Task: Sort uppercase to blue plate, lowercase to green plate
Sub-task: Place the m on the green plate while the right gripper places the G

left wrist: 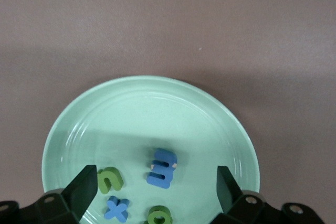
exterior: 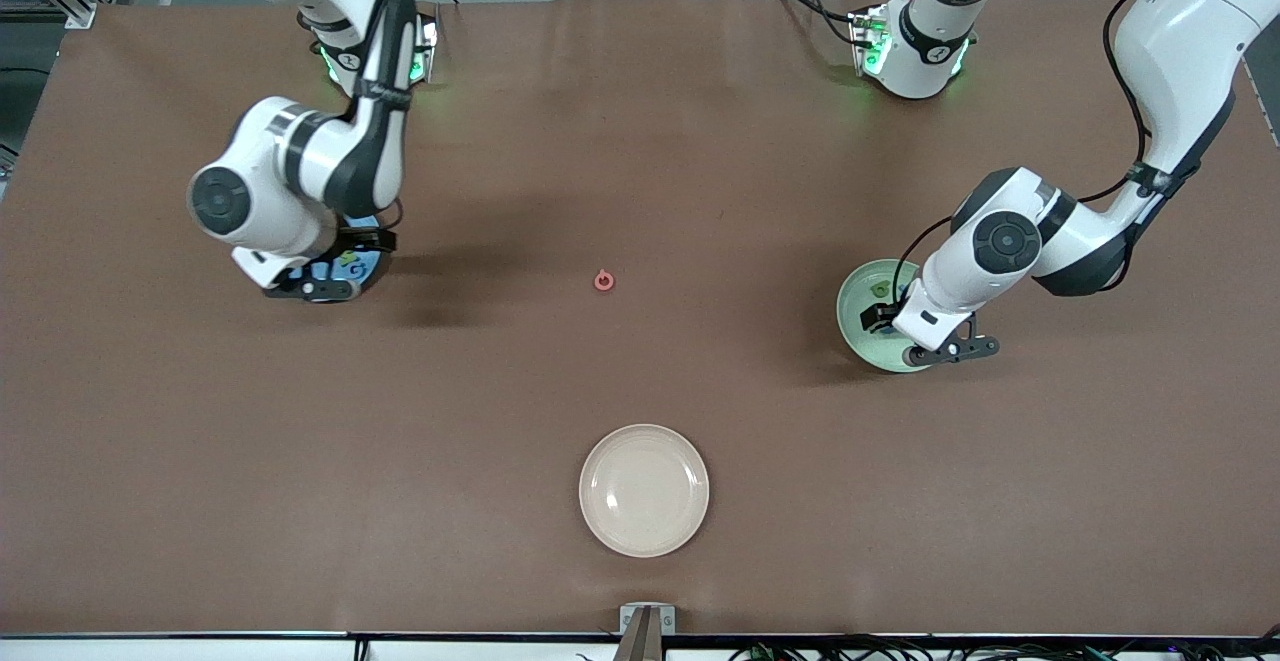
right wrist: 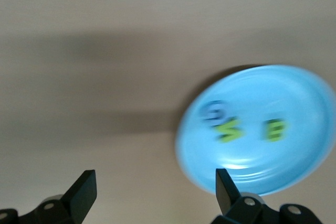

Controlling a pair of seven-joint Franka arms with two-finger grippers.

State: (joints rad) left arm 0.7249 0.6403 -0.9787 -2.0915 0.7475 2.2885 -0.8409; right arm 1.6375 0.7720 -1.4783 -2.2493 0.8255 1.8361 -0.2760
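Uppercase foam letters: blue G point(right wrist: 213, 112), green N point(right wrist: 230, 129) and green B point(right wrist: 275, 130) lie on the round sky-blue plate point(right wrist: 294, 85) beneath the right gripper point(right wrist: 155, 195), jaws wide. Pink-red Q point(exterior: 603, 281) lies mid-table, at 12 o'clock from the cream plate point(exterior: 644, 490). Lowercase letters lie on the mint-green plate point(left wrist: 131, 108) beneath the left gripper point(left wrist: 156, 192), jaws wide.

Bare tabletop surrounds pink-red Q point(exterior: 603, 281); cream plate point(exterior: 644, 490) sits well apart.
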